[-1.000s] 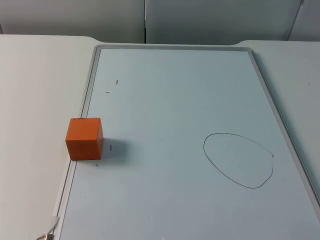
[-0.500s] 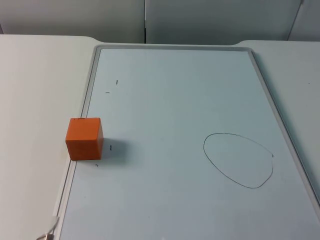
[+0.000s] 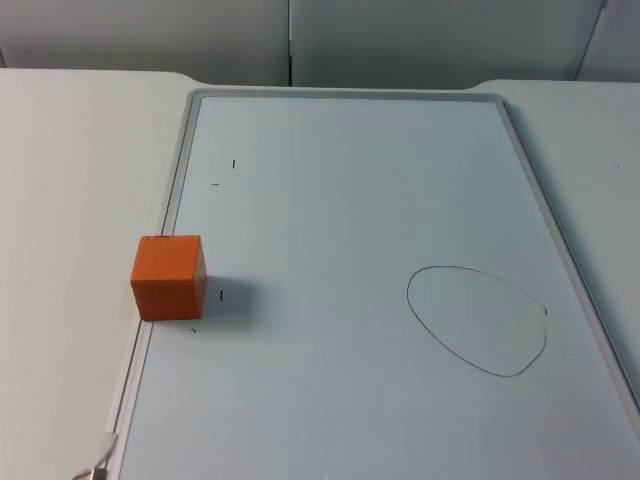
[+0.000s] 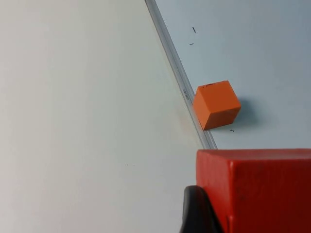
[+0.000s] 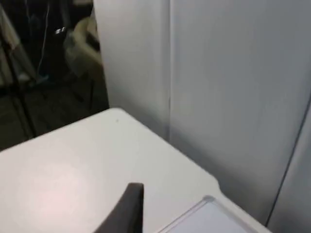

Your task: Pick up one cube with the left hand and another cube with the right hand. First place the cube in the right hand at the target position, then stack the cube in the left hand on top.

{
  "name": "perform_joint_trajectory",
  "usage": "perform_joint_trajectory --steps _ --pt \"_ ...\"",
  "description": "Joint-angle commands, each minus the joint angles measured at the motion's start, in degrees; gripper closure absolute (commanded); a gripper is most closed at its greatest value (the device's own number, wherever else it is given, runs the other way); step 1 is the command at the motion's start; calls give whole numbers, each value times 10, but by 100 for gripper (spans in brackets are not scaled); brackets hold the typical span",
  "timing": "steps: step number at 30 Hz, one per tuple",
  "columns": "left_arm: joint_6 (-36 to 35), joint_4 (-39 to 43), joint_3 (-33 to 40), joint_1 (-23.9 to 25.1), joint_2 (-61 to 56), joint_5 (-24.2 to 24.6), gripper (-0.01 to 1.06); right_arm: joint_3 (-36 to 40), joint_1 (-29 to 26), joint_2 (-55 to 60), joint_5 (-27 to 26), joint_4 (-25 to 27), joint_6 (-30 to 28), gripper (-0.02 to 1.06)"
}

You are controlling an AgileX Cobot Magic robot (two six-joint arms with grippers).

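- Sitting on the left frame edge of the pale whiteboard (image 3: 350, 300), the orange cube (image 3: 168, 276) lies well apart from the hand-drawn oval outline (image 3: 477, 320).
- Left gripper (image 4: 252, 213) is clamped on a red cube (image 4: 262, 189).
- Right gripper (image 5: 127, 208) points toward the grey partition wall (image 5: 233, 87); its fingers are apart.

whiteboard (image 3: 350, 200), white table (image 3: 70, 180), grey partition wall (image 3: 420, 40)

The red cube (image 4: 257, 189) in the left wrist view is cut off by the picture's edge, and one black finger (image 4: 197, 211) covers part of its near side. The right wrist view is blurred; one finger (image 5: 127, 208) is cut off at the edge, the gripper open. The whiteboard (image 3: 350, 300) runs past the top view's edge.
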Motion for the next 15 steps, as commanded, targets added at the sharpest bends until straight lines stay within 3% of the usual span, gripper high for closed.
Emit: perform_joint_trajectory --steps 1,4,15 --pt "-4 -7 0 -2 -4 -2 105 -48 64 67 19 -95 43 6" --pt "-4 -7 0 -2 -4 -1 105 -84 154 164 27 -181 86 6" --pt "-4 -9 0 -2 -4 -1 105 -85 302 371 4 -282 85 6"
